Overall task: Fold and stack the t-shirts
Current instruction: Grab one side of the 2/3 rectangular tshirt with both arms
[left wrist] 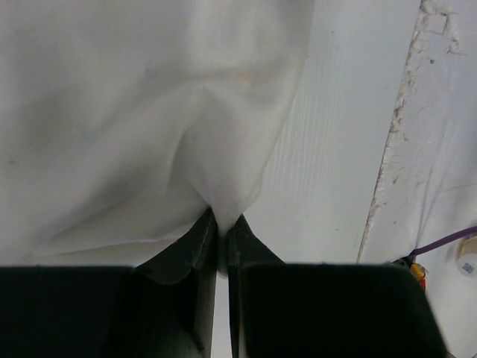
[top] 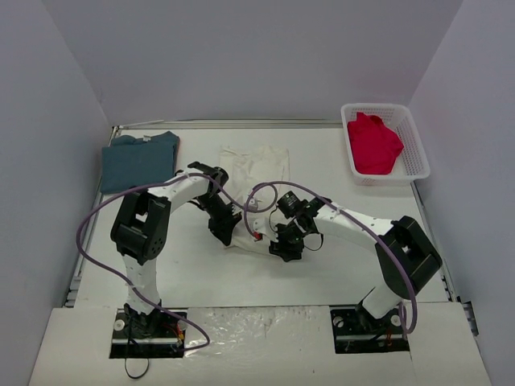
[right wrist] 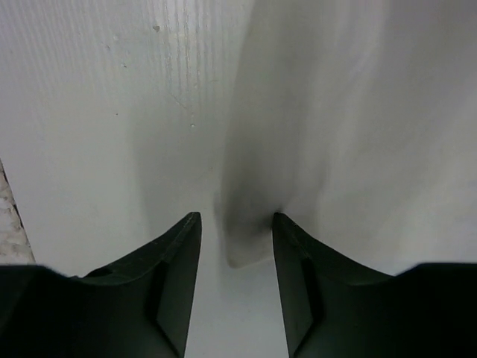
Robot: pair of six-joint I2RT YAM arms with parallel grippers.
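You see your left gripper with its 2 fingers pressed together on the edge of the cream-white t-shirt, cloth puckering upward from the pinch, bare table at right, a purple cable lower right.

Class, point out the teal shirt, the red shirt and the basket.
teal shirt (top: 138, 161), top view, middle of body.
red shirt (top: 373, 145), top view, its centre.
basket (top: 416, 141), top view, right rim.
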